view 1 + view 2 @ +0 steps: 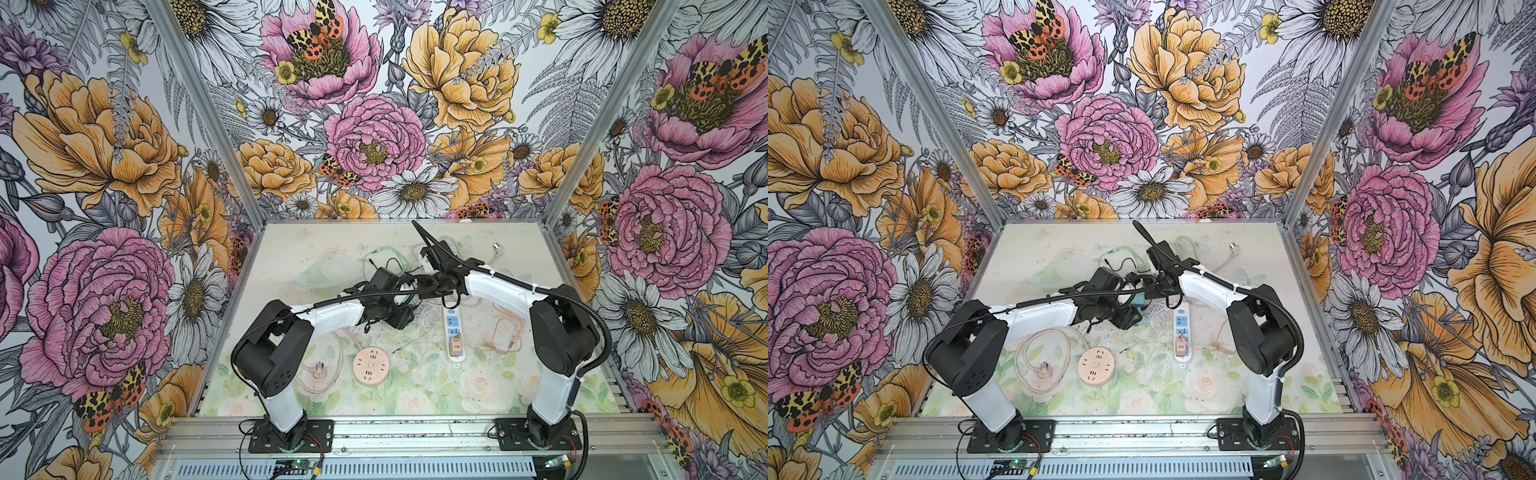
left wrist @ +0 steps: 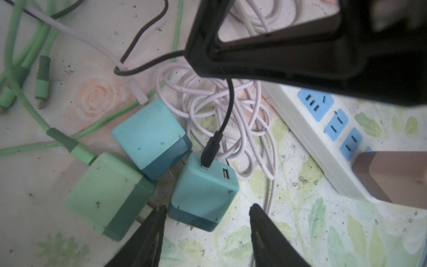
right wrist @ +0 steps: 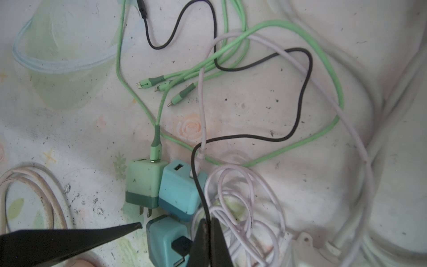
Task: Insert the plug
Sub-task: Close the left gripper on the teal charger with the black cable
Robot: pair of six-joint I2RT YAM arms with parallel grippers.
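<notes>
Here, the small teal cube-shaped charger plug (image 2: 203, 191) lies on the pale flower-printed tabletop (image 2: 312, 231). Its two metal prongs (image 2: 178, 222) are bare, not yet in any socket. The long white power strip with blue sockets (image 2: 323, 136) is near it but not touching, and a loose coil of pale lilac cable (image 2: 231, 108) lies between them. A thin black cable (image 2: 227, 104) is plugged into one port on the charger's face opposite to the prongs.

The left jaws are released. They stand apart on both sides of the darker prong end of the charger, one black fingertip (image 2: 159, 215) just beside its edge and the other with a clear gap, so they grasp nothing. The right jaws are clenched on the thin black cable, a short way up from the charger. In the right wrist view the cable passes between the two closed fingers (image 3: 201, 240).

A second teal cube charger (image 2: 150, 136) and a pale green cube charger (image 2: 108, 194) lie close together next to the first one. A brownish-pink adapter (image 2: 392, 175) sits in the power strip. In both top views a round pink socket disc (image 1: 371, 365) lies apart from the strip, on the left arm's side.
</notes>
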